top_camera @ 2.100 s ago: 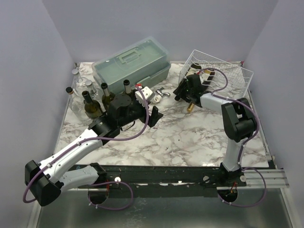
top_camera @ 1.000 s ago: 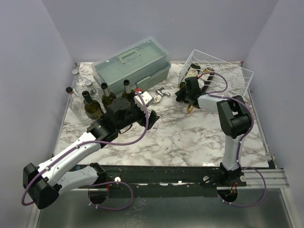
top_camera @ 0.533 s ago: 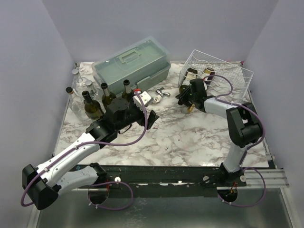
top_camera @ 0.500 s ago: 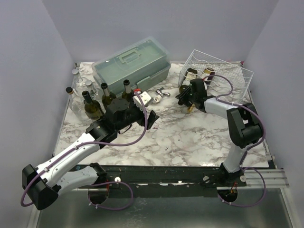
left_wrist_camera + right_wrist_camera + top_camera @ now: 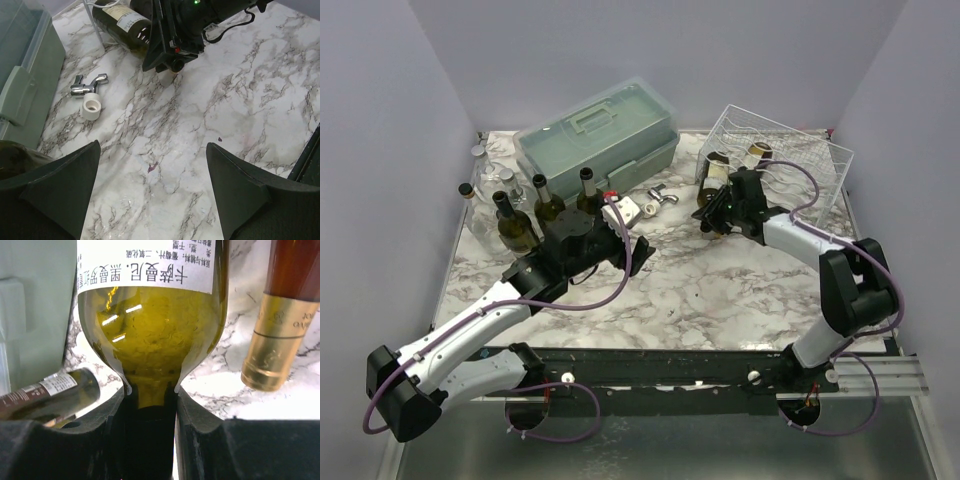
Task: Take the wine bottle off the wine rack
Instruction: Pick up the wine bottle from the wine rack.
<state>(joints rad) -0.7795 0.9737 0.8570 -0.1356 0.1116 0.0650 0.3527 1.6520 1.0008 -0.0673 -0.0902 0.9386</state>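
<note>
The white wire wine rack [image 5: 800, 165] stands at the back right of the marble table. A green wine bottle [image 5: 150, 330] with a white label lies at the rack's left end [image 5: 717, 170], its neck pointing toward me. My right gripper [image 5: 720, 208] is shut on that neck, and its fingers [image 5: 200, 425] press both sides of the glass. The left wrist view shows the same dark bottle [image 5: 122, 20] and the right gripper [image 5: 175, 45]. My left gripper [image 5: 635, 243] hovers open over bare marble mid-table [image 5: 155, 185], holding nothing.
A pale green toolbox [image 5: 595, 135] sits at the back left, with several upright bottles [image 5: 545, 200] and jars [image 5: 485, 175] in front of it. A metal tap fitting [image 5: 87, 85] and a white ring [image 5: 92, 106] lie between the arms. A gold-capped bottle [image 5: 272, 340] lies beside the held one.
The rack has not moved. My right arm's elbow has swung out to the right and its gripper has shut on the bottle neck. The left arm has barely moved.
</note>
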